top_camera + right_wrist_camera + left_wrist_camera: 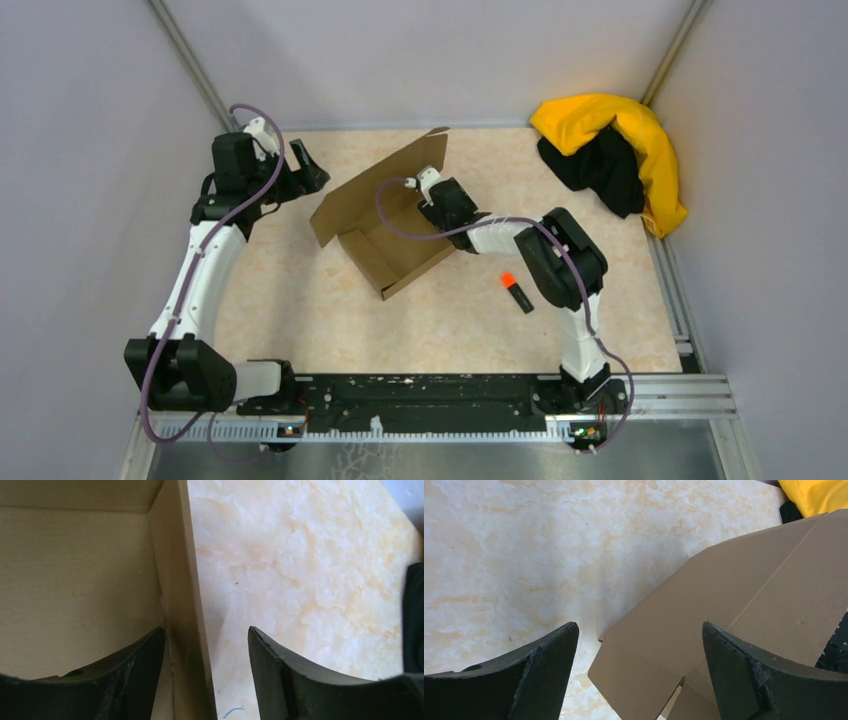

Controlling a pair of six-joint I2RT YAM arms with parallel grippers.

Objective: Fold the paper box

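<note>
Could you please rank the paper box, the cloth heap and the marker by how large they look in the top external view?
1. paper box and cloth heap: roughly alike in spread, too close to rank.
2. marker: by far the smallest.

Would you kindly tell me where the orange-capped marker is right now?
In the top view, the marker lies on the table right of centre, to the right of the cardboard box and close beside the right arm.
</note>
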